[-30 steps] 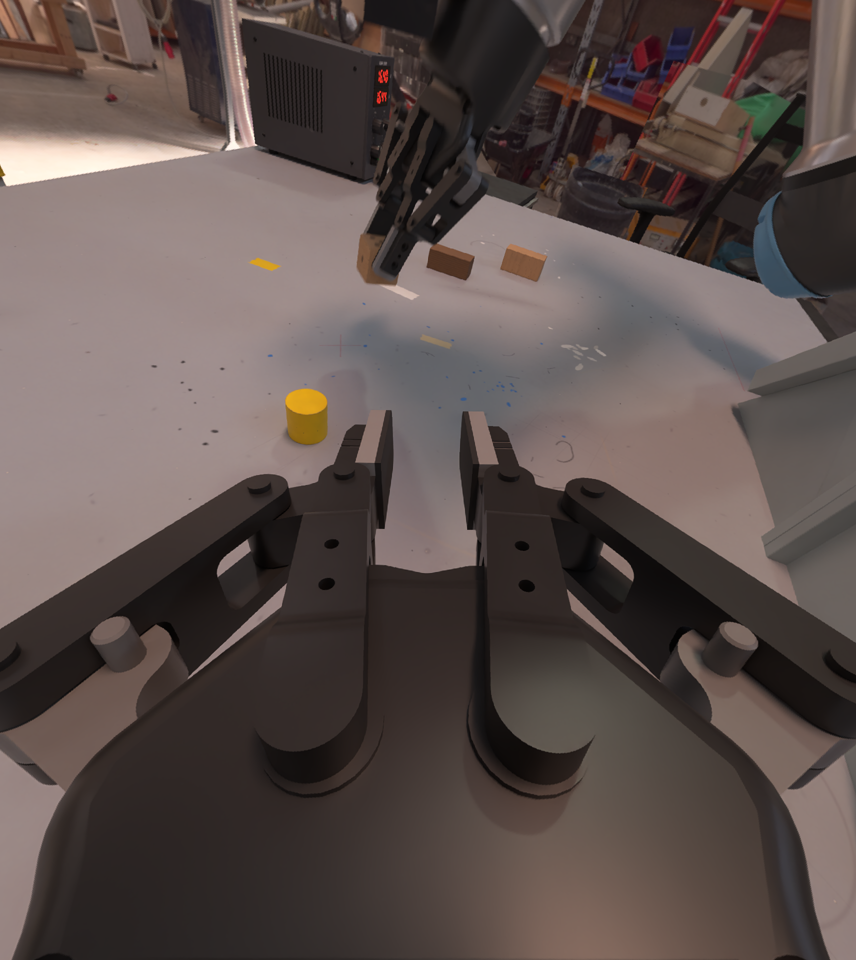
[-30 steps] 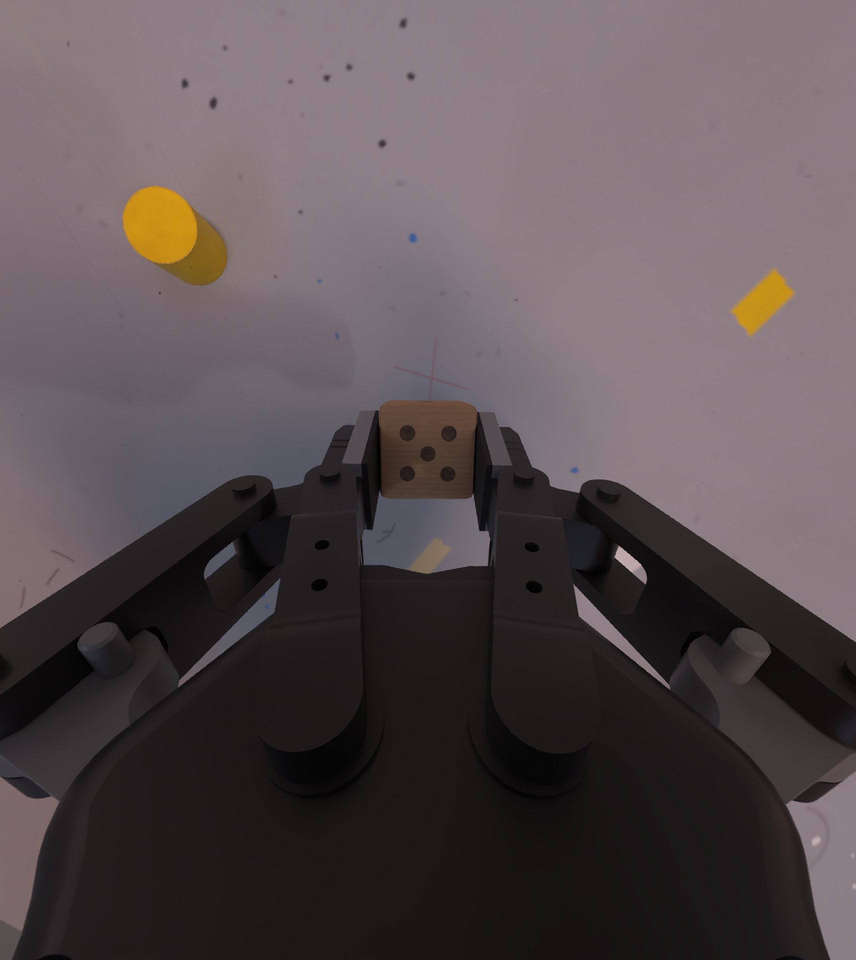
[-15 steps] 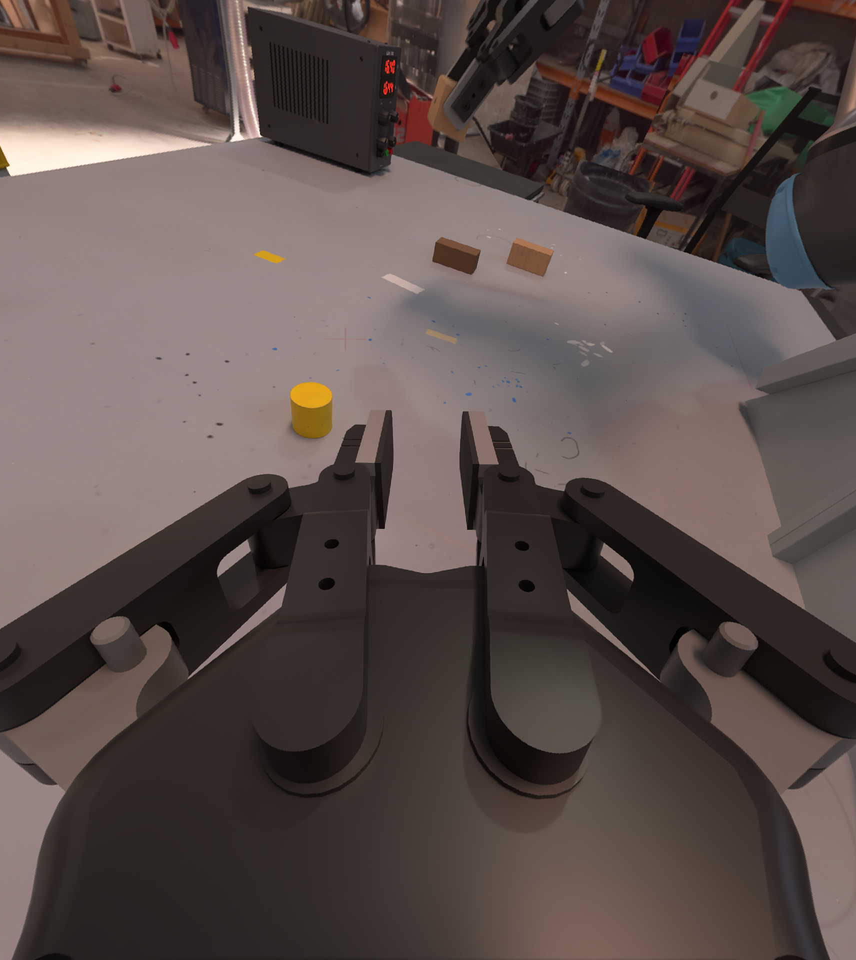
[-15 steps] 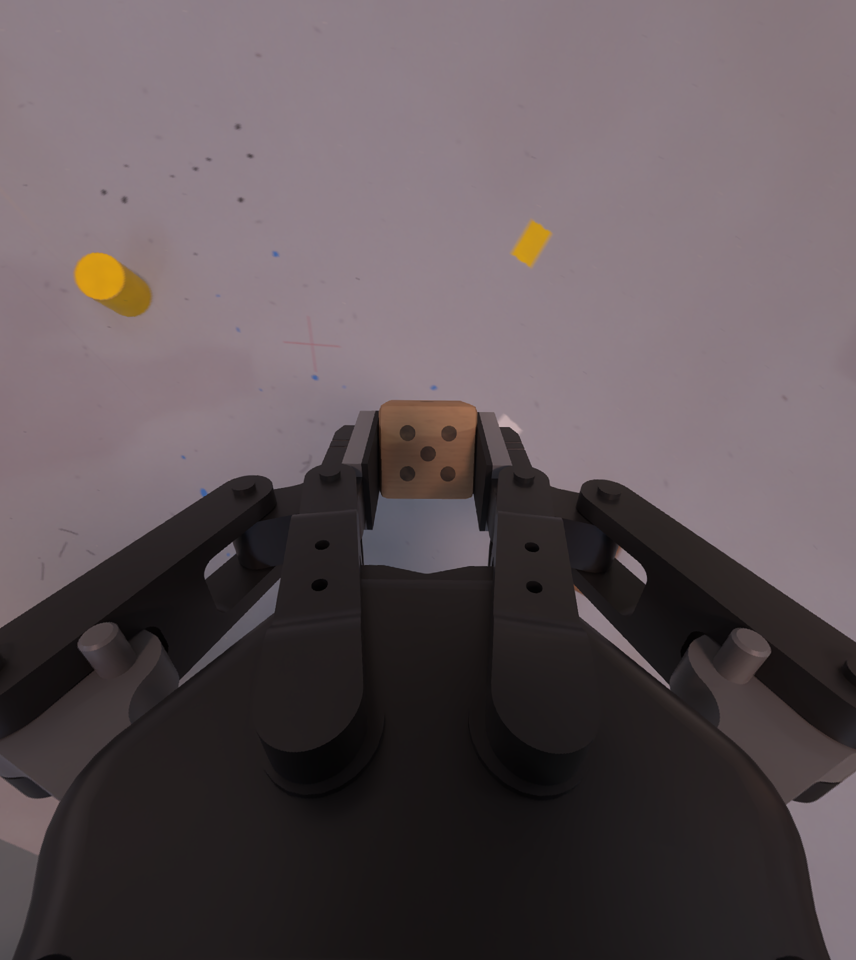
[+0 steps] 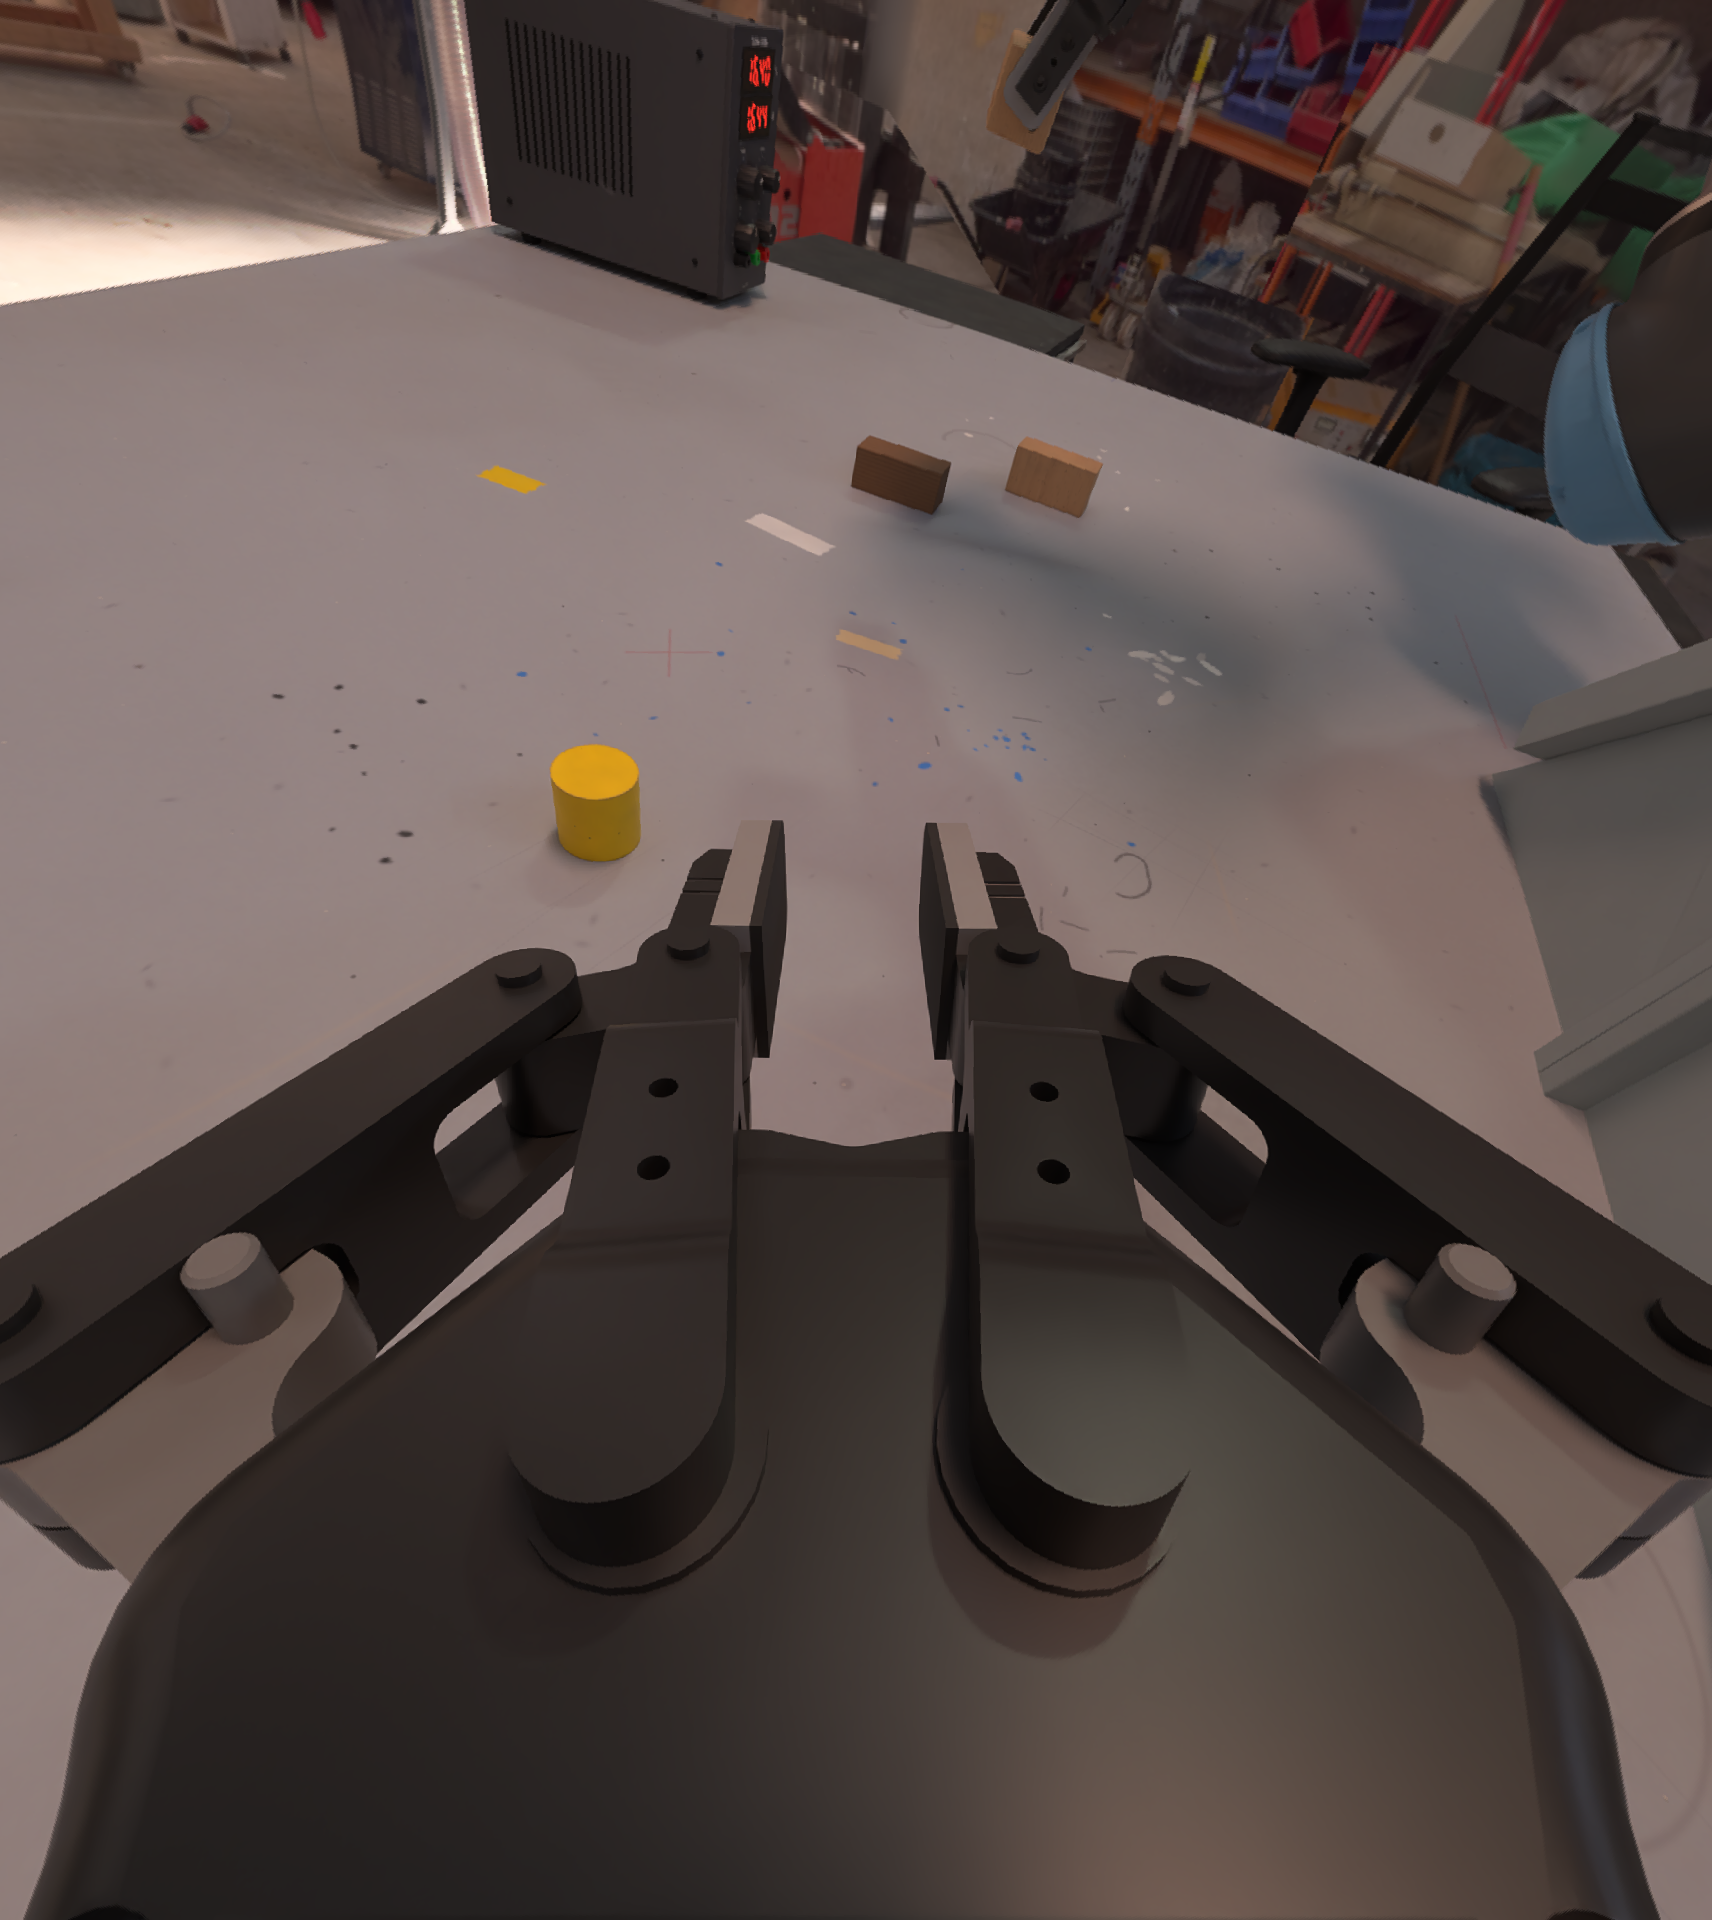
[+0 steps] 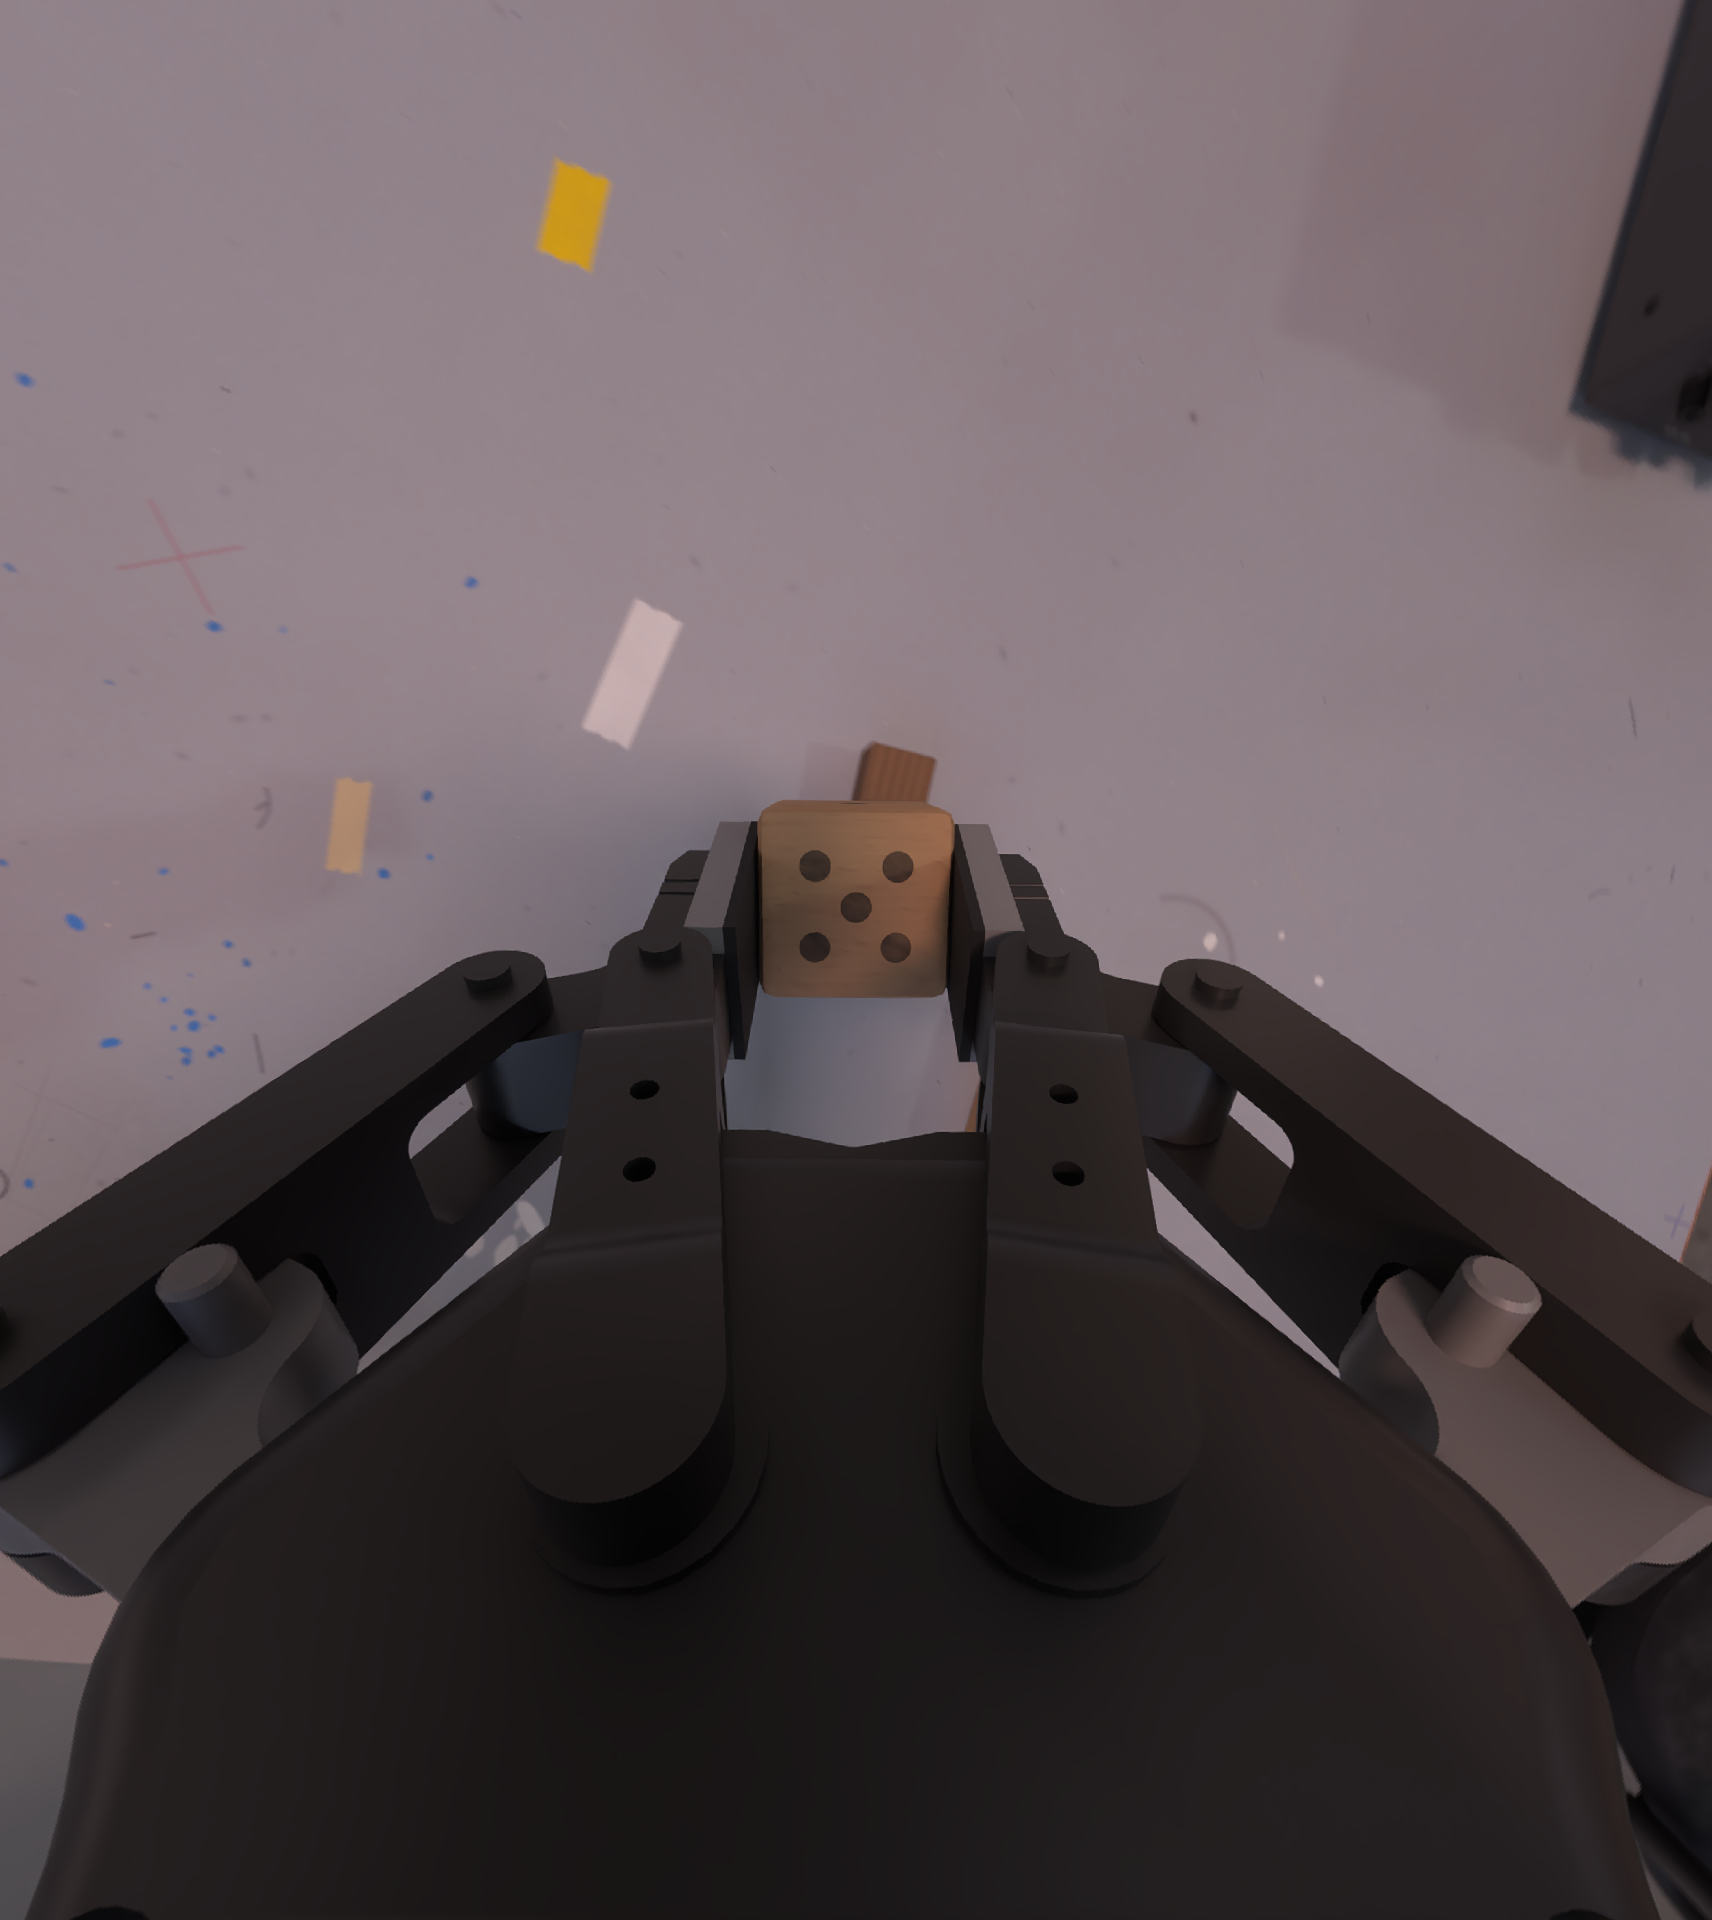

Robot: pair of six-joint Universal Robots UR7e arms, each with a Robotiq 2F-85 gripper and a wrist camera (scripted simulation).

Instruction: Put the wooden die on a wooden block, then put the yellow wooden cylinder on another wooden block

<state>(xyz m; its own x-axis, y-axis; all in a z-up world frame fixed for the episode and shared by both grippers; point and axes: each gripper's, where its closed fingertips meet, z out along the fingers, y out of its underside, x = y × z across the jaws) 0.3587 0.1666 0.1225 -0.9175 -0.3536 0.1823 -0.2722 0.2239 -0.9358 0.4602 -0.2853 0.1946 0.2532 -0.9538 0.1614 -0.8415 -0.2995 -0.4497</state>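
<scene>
My right gripper [image 6: 854,904] is shut on the wooden die [image 6: 854,900] and holds it high above the table. The dark wooden block [image 6: 896,774] peeks out just beyond the die. In the left wrist view the dark block [image 5: 900,475] and a lighter wooden block [image 5: 1052,476] lie side by side at the far side of the table. The right gripper with the die [image 5: 1016,81] shows high above them at the top edge. The yellow wooden cylinder [image 5: 595,801] stands upright just left of my left gripper [image 5: 852,883], which is open and empty.
A black power supply box [image 5: 623,135] stands at the table's far edge and shows in the right wrist view [image 6: 1709,239]. Strips of yellow [image 5: 511,479], white [image 5: 790,534] and tan tape [image 5: 868,644] lie flat on the table. A grey ledge [image 5: 1662,831] rises at the right.
My right gripper has risen with the die and moved toward the wooden blocks; the dark block has come into its view. The left gripper has barely moved.
</scene>
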